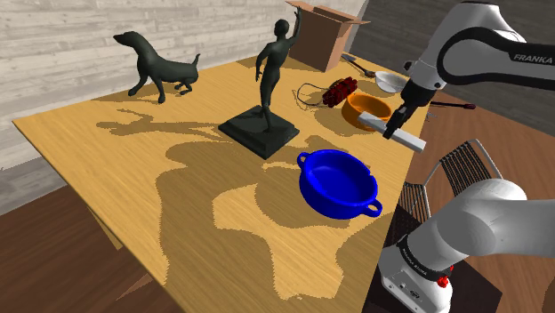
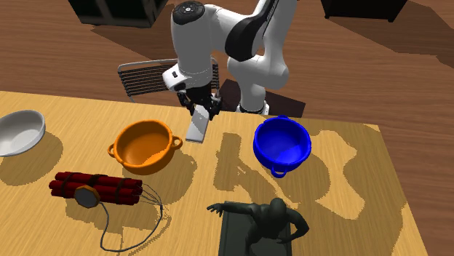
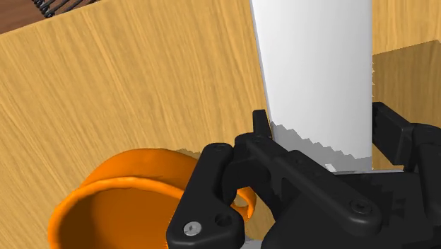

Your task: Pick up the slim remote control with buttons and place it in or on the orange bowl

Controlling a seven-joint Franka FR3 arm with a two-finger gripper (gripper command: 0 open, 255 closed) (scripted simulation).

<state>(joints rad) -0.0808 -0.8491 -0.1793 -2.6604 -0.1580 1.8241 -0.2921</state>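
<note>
The jaws are clamped on the middle of the slim remote (image 2: 197, 128), drawn plain pale grey. It hangs tilted from the black gripper (image 2: 202, 110) in the air over the desk (image 2: 364, 196), close to the edge by the robot's stand. The remote is just beside the orange bowl (image 2: 145, 145), outside its rim on the side facing the blue bowl (image 2: 282, 142). A bundle of red sticks (image 2: 94, 188) lies past the orange bowl, farther from that edge.
</note>
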